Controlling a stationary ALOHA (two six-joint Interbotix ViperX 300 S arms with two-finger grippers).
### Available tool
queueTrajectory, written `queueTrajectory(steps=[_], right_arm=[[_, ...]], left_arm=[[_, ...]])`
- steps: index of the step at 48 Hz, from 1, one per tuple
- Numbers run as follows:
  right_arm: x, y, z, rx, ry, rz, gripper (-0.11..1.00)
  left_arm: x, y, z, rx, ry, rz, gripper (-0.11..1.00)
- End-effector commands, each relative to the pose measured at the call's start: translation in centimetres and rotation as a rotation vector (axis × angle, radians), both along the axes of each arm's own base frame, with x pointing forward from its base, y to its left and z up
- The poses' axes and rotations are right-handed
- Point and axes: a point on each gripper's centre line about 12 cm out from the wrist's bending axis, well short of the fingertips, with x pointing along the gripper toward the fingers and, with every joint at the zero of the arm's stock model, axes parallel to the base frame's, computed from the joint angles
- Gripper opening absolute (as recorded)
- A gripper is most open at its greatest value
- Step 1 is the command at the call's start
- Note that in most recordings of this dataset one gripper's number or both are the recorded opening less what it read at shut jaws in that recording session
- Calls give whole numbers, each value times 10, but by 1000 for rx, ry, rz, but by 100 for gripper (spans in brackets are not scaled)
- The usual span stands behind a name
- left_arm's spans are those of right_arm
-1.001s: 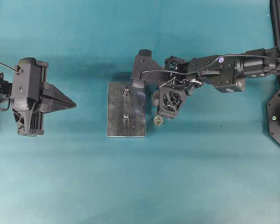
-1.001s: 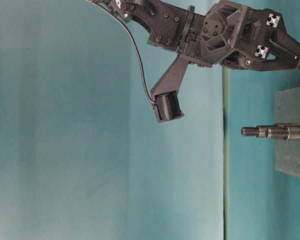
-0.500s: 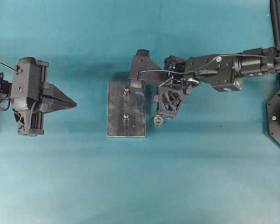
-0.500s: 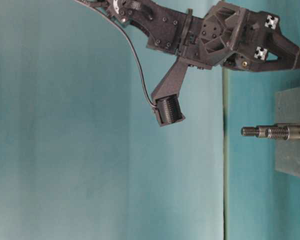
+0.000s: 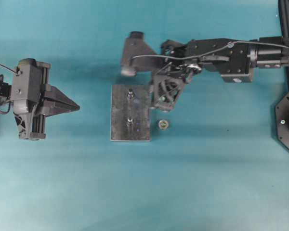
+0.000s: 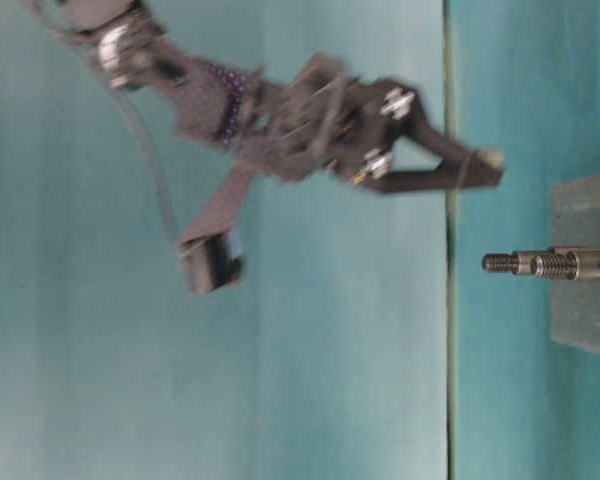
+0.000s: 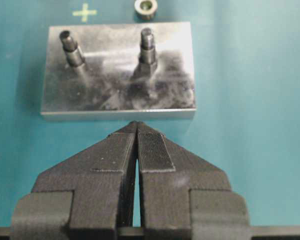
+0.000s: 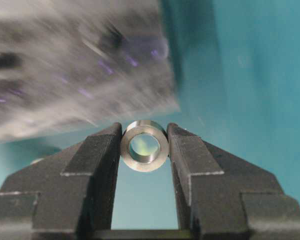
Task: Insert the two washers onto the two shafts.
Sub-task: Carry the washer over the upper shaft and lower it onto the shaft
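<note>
Right gripper fingers clamp a washer, raised beside the metal plate with its two shafts. Second washer lies on the table beside the plate. Left gripper closed, empty.

The steel plate smears into grey streaks in the right wrist view, its shafts unreadable. From table level, the right arm, higher than the plate, is motion-blurred. The washer in the right tool shows there as a pale, unreadable speck. The plate itself runs off the frame edge.
</note>
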Motion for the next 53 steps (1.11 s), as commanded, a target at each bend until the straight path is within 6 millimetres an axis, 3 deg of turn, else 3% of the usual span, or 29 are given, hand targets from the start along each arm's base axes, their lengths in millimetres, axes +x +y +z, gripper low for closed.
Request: queueTrajectory(steps=[1, 7, 26, 53], right_arm=[[10, 4, 28, -18, -73, 29, 32], [18, 5, 34, -28, -97, 46, 32], [35, 6, 25, -48, -92, 99, 32], [43, 10, 14, -54, -90, 125, 32]], left_arm=[[2, 0, 6, 4, -23, -1, 0], [2, 0, 5, 4, -23, -1, 0], [1, 0, 5, 3, -21, 0, 0], [0, 0, 3, -1, -18, 2, 0]])
